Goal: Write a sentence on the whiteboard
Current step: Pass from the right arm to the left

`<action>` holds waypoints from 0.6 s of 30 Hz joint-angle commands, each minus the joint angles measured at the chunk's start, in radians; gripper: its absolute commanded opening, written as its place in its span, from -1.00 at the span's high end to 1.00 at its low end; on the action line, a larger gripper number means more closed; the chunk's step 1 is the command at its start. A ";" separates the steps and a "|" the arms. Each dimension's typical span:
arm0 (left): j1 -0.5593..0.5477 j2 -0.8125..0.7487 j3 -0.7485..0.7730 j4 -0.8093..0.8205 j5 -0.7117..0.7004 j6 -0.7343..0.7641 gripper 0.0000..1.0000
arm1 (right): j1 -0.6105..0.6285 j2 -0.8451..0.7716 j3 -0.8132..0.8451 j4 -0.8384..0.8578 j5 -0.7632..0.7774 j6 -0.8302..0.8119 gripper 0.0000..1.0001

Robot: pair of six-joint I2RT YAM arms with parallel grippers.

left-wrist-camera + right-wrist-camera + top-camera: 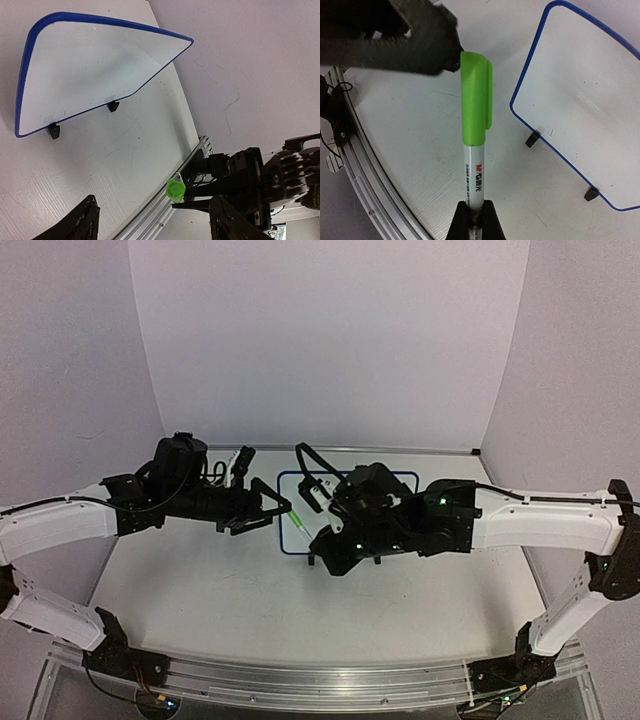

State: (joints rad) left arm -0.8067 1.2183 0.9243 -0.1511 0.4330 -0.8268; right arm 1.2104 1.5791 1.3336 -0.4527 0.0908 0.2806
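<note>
The whiteboard (292, 490) (95, 65) (585, 100), white with a dark blue frame, stands at the table's far middle, partly hidden by both arms. No sentence shows on its face. My right gripper (322, 540) (475, 220) is shut on the white barrel of a marker (476, 170), whose green cap (476, 95) (175, 190) (299, 523) points toward the left arm. My left gripper (280, 515) (152, 225) stands open with the cap between its spread fingers (395, 40); neither finger touches the cap.
An aluminium rail (320, 680) (365, 175) runs along the table's near edge. Two black clip feet (533, 139) (52, 131) hold the board up. Pale walls close in the table at the back and sides.
</note>
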 commanded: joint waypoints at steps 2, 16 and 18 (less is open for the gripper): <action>-0.035 0.045 0.062 0.080 0.032 -0.023 -0.31 | 0.016 0.030 0.058 0.032 0.035 -0.032 1.00; -0.043 0.053 0.039 0.112 0.009 -0.069 0.90 | 0.032 0.040 0.061 0.031 0.066 -0.064 1.00; -0.043 0.042 0.026 0.129 0.003 -0.083 1.00 | 0.032 0.032 0.055 0.031 0.086 -0.047 0.98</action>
State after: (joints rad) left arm -0.8473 1.2839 0.9360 -0.0766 0.4548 -0.8876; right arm 1.2360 1.6165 1.3595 -0.4418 0.1250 0.2308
